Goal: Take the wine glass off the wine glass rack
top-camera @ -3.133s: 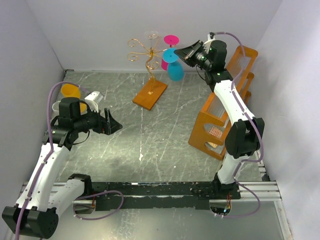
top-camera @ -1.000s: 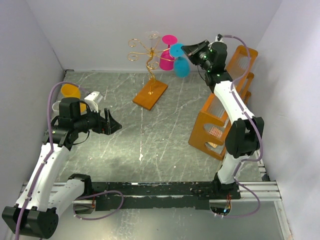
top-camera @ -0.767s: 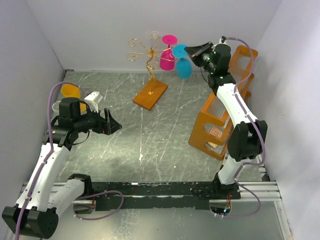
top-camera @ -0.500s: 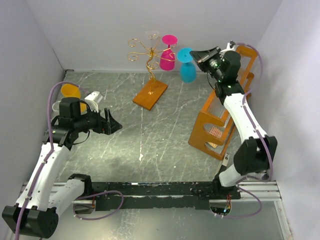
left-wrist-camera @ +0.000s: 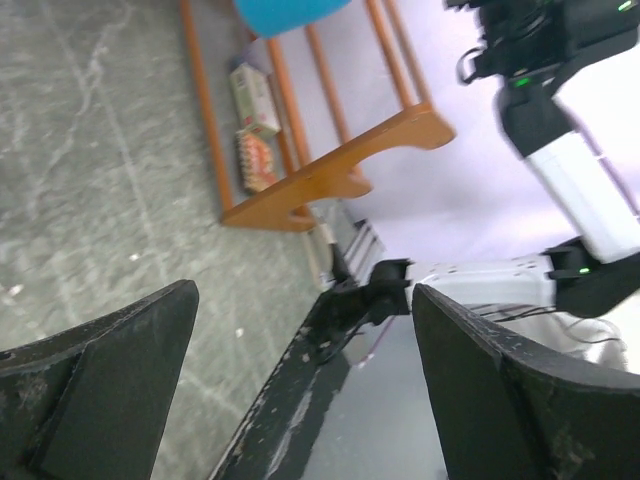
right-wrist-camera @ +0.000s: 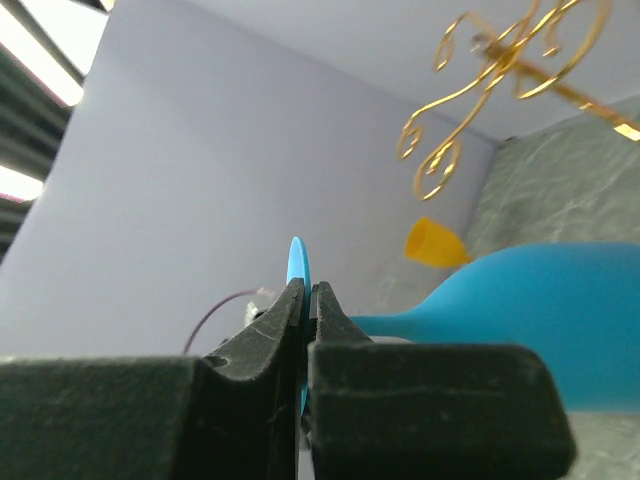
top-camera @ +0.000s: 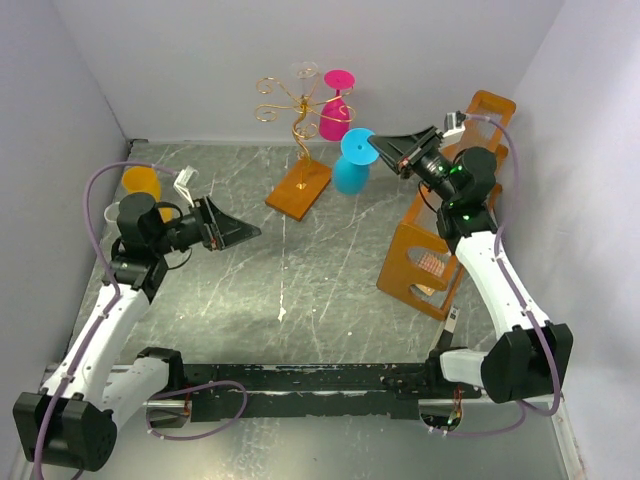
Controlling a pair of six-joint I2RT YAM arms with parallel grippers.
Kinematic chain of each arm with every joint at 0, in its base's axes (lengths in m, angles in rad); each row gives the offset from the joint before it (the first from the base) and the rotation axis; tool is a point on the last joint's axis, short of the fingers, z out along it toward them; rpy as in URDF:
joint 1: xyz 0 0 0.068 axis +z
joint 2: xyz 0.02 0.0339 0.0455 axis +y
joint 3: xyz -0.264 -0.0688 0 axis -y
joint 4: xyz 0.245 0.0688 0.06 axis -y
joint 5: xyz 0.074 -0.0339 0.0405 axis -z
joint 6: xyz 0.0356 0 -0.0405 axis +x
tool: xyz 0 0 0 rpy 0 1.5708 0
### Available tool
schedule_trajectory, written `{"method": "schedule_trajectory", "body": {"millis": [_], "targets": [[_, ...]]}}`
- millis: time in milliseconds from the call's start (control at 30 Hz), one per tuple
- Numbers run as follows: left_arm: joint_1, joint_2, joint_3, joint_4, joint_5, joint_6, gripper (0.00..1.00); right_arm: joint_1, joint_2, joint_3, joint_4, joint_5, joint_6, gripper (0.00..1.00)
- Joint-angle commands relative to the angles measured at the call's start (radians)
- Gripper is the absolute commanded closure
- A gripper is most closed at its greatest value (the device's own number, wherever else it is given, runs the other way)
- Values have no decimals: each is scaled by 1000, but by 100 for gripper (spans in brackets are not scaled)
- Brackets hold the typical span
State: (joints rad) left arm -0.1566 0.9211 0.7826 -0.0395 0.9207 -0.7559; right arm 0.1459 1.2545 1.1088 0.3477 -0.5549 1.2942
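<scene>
Right claw [top-camera: 380, 149]: clamped tight on the thin edge of the blue wine glass's foot; in the wrist view the jaws meet on the disc with only a sliver of blue above them.
Blue wine glass [top-camera: 350, 176]: off the wine glass rack [top-camera: 299, 188], just right of its orange base, touching no wire; foot at the claw, bowl pointing away from it toward the base.
Change from earlier: the glass was up among the scroll arms beside the pink glass; it now sits lower, to the rack's right. The right arm has drawn back from the rack.
Pink glass [top-camera: 334, 122]: hanging on the rack's right arm.
Left claw [top-camera: 228, 229]: jaws spread wide, holding nothing, well left of the rack; it has swung round since earlier.
Orange cup [top-camera: 142, 182]: far left of the rack, behind the left arm.
Orange frame [top-camera: 408, 243]: right of the rack, under the right arm.
Hard to make out: a clear glass at the rack's top is faint; the left wrist view cuts off all but a blue scrap [left-wrist-camera: 285, 12].
</scene>
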Motion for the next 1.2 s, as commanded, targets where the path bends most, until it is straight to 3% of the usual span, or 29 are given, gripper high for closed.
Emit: {"method": "schedule_trajectory", "body": {"millis": [0, 133, 467, 933, 1100, 1167], "targets": [[-13, -3, -92, 533, 52, -408, 1, 56, -10, -31, 283, -150, 197, 100], [-15, 39, -194, 861, -6, -635, 1, 142, 11, -43, 435, -156, 314, 100], [-16, 124, -256, 1241, -88, -876, 0, 285, 114, -97, 838, -125, 593, 100], [-44, 228, -230, 1662, -102, -1110, 3, 342, 152, -114, 854, -87, 601, 100], [-47, 273, -222, 1846, -144, -1212, 13, 342, 156, -114, 829, -80, 589, 100], [-52, 273, -209, 1850, -139, -1219, 19, 342, 162, -115, 830, -76, 589, 100]]}}
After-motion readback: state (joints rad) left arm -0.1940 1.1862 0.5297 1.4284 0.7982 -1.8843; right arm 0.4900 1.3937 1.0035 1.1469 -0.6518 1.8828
